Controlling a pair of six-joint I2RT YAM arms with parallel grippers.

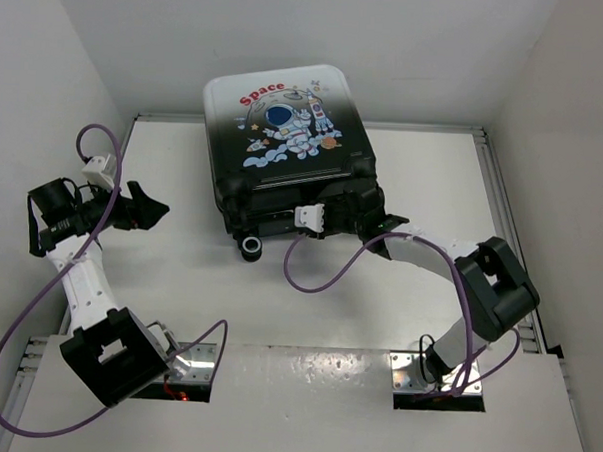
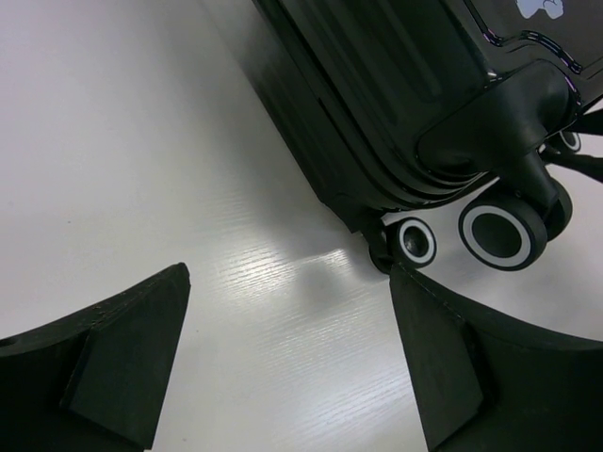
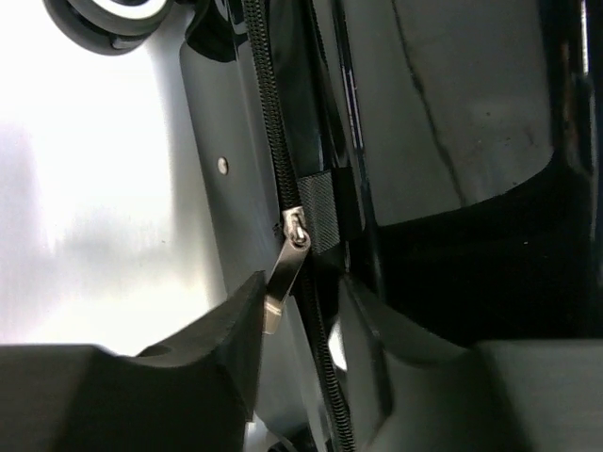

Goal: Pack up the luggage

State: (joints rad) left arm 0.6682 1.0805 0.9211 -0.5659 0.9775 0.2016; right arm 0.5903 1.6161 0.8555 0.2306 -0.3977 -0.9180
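While the small hard-shell suitcase [image 1: 285, 135], its shell fading from white to black, lies closed and print-side up at the far middle of the white surface [image 1: 209, 292], the right gripper [image 3: 306, 292] is pushed in against its near edge, where the black zip [image 3: 268, 113] runs along the seam. In the right wrist view the flat silver metal zip pull [image 3: 285, 273] hangs between the two black fingers, its free end resting against one of them. The jaws are only part-way apart, with a clear gap on the pull's other side, so the pull is not pinched. Judging by that placement, the step in hand is catching the pull so the zip can be drawn round and the case sealed.

The left gripper [image 1: 147, 207] hangs over the surface to the case's left, jaws spread wide and holding nothing, looking towards the black caster wheels [image 2: 502, 233] with pale rims. It is probably waiting clear of the work, or ready to steady the shell.

On the lid, the red word "Space" [image 1: 262, 94] curves above a cartoon astronaut [image 1: 286, 125]. No other writing is legible.
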